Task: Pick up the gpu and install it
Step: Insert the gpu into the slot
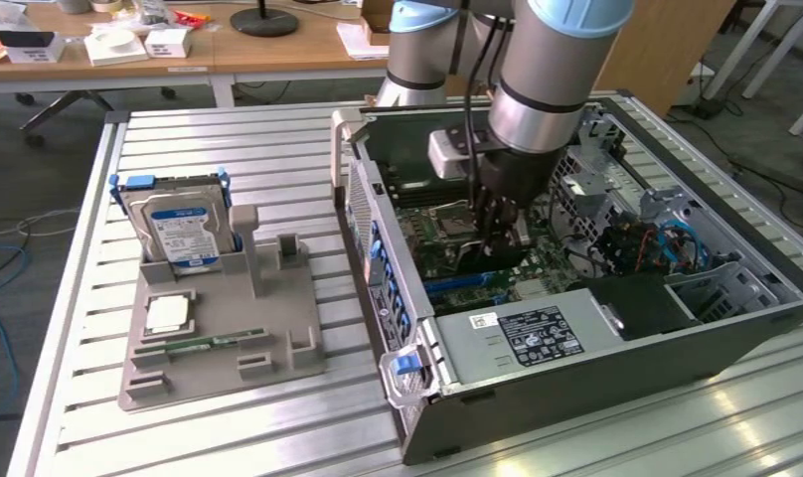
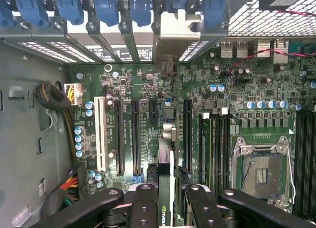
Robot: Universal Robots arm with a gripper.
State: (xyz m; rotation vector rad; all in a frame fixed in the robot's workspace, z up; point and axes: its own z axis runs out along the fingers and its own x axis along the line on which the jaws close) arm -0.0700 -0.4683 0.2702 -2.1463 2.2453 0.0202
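Observation:
The gpu (image 2: 166,154) is a thin card seen edge-on in the wrist view. Its silver bracket (image 2: 173,33) reaches the row of blue-clipped slot covers at the case's rear wall. My gripper (image 2: 170,208) is shut on the card, with one black finger (image 2: 143,203) on each side. The card stands upright over the green motherboard (image 2: 148,90), in line with the long black slots. I cannot tell whether it touches a slot. In the exterior view my gripper (image 1: 495,234) reaches down into the open computer case (image 1: 614,348) with the dark gpu (image 1: 488,260) below it.
A power supply (image 1: 535,333) fills the case's near end, and cables lie at the exterior view's right. On the slatted table, a grey fixture (image 1: 216,328) holds a hard drive (image 1: 176,224), a square chip (image 1: 167,315) and a memory stick (image 1: 203,345).

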